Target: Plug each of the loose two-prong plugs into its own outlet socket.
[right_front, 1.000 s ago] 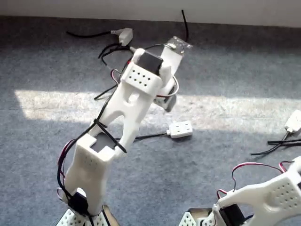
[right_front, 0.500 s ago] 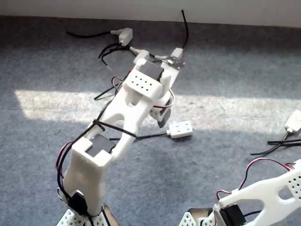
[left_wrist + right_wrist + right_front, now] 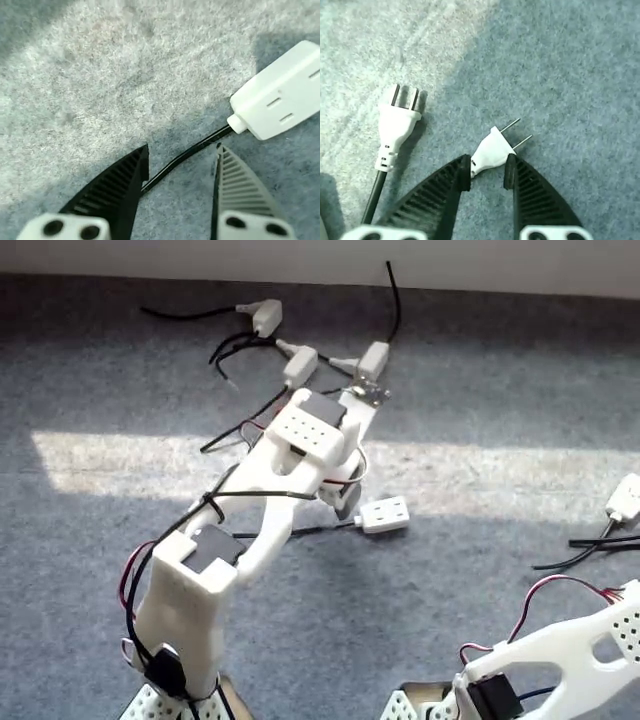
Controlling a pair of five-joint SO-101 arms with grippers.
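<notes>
Bracketing a two-prong plug point(image 3: 492, 149), right jaws, left jaws parted beside outlet socket point(image 3: 282, 95).

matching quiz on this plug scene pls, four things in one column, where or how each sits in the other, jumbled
1 outlet block
2 two-prong plug
3 second two-prong plug
4 left hand

a open, astride the black cord
b at the right hand's tip
c off to the right hand's side
d ahead of the left hand, slots showing

Pairs: 1d, 2b, 3c, 4a
</notes>
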